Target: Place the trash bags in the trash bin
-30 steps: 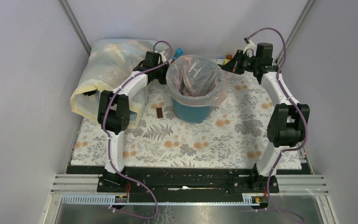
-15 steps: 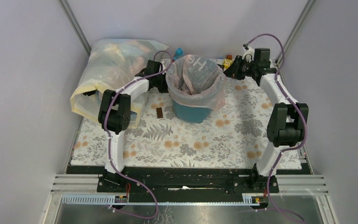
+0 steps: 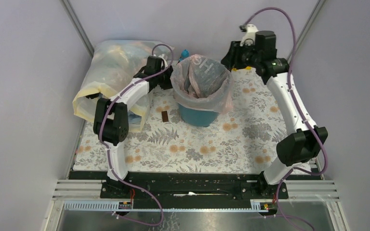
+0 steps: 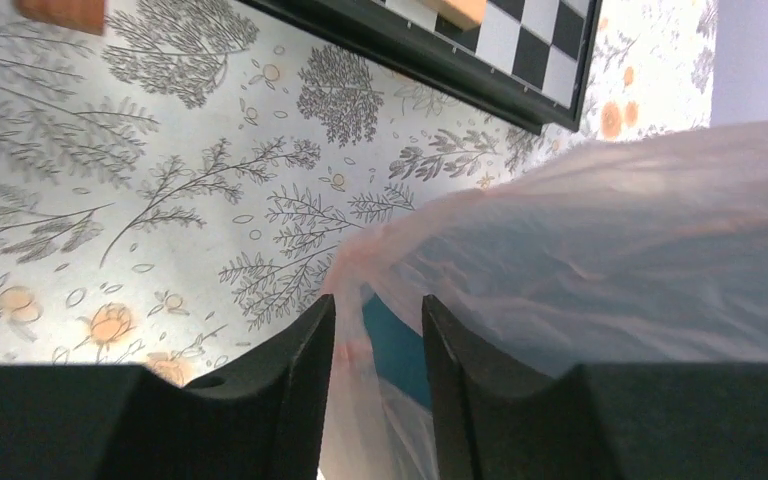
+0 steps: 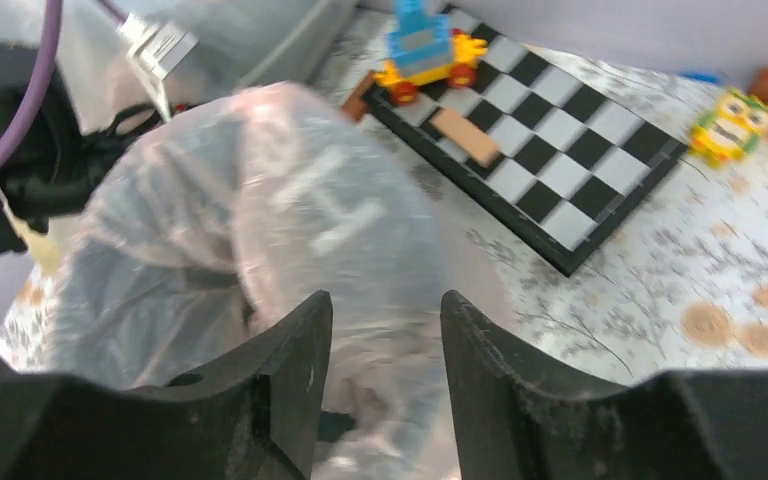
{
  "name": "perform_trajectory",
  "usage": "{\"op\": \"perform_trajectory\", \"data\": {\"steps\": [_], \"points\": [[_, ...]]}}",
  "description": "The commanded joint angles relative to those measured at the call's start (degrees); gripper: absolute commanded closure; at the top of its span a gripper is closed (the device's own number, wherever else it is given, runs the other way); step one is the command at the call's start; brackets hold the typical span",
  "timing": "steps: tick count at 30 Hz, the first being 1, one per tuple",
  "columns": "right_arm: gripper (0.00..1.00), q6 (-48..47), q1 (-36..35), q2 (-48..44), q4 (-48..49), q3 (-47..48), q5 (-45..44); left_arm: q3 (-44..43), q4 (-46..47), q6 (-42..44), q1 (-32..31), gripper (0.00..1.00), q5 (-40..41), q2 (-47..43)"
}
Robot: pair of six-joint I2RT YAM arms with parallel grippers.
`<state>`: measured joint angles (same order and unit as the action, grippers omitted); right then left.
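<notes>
**Left gripper** [image 4: 377, 312]: two black, matte, wedge-shaped fingers, parted. A crumpled fold of film lies in the gap, against the inner face of one finger, and is not clamped. The gripper sits low at the far-left side of the bin.

**Right gripper** [image 5: 385, 305]: two black fingers with scuffed, dusty inner faces, standing apart with nothing between them. It is raised above the far-right rim of the bin and looks down on the bag.

**Trash bag** [image 3: 203, 77]: thin, crinkly, translucent pale-pink plastic with faint white lettering on the far side. It sits inside the bin as a liner. Its mouth is open and its edge is turned out over the rim, hanging loose down the outer wall.

**Trash bin** [image 3: 196, 115]: round teal-blue rigid plastic bucket with tapering sides. It stands upright at mid-table between the two grippers, and only its lower wall shows below the bag.

**Table cover** [image 3: 197, 144]: flat sheet printed with grey ferns and orange flowers.

**Sack** [image 3: 111, 72]: large, cloudy yellowish-white and stuffed, slumped at the far left, just beside the left arm.

**Checkerboard** [image 5: 550, 150]: black-framed, with black and white squares, lying flat behind the bin. It carries a toy of blue and yellow blocks [image 5: 425, 45] and a tan wooden strip [image 5: 465, 137].

**Brown block** [image 3: 165, 116]: small, on the cover, near the bin's left side.
</notes>
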<state>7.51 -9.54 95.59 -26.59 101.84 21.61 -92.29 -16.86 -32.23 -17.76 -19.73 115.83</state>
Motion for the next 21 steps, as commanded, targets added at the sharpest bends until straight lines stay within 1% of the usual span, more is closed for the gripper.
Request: {"op": "perform_trajectory", "data": {"steps": [1, 4, 6, 8, 9, 12, 21], "points": [[0.58, -6.28, -8.4, -1.13, -5.82, 4.02, -3.62, 2.89, 1.91, -1.48, 0.47, 0.57, 7.88, -8.45], [0.72, -9.69, -13.71, 0.11, -9.4, 6.6, -5.99, 4.52, 1.44, -1.45, 0.96, 0.53, 9.54, -11.33], [0.87, -11.53, -17.09, 1.12, -12.22, 8.1, -7.84, 5.12, 0.83, -1.31, 0.99, 0.5, 10.22, -12.99], [0.98, -13.2, -19.92, 2.27, -14.64, 8.77, -10.02, 5.9, 0.61, -1.09, 0.98, 0.47, 10.63, -14.71], [1.0, -13.76, -21.26, 2.86, -15.5, 8.81, -11.49, 6.25, 0.53, -1.13, 0.97, 0.46, 10.67, -15.47], [1.0, -14.89, -24.16, 4.18, -17.41, 7.48, -15.91, 7.47, 0.6, -1.3, 1.02, 0.44, 10.76, -17.36], [1.0, -15.85, -26.39, 7.4, -18.15, 2.56, -18.04, 11.01, 4.07, -2.39, 0.35, 0.44, 6.65, -23.3]]}}
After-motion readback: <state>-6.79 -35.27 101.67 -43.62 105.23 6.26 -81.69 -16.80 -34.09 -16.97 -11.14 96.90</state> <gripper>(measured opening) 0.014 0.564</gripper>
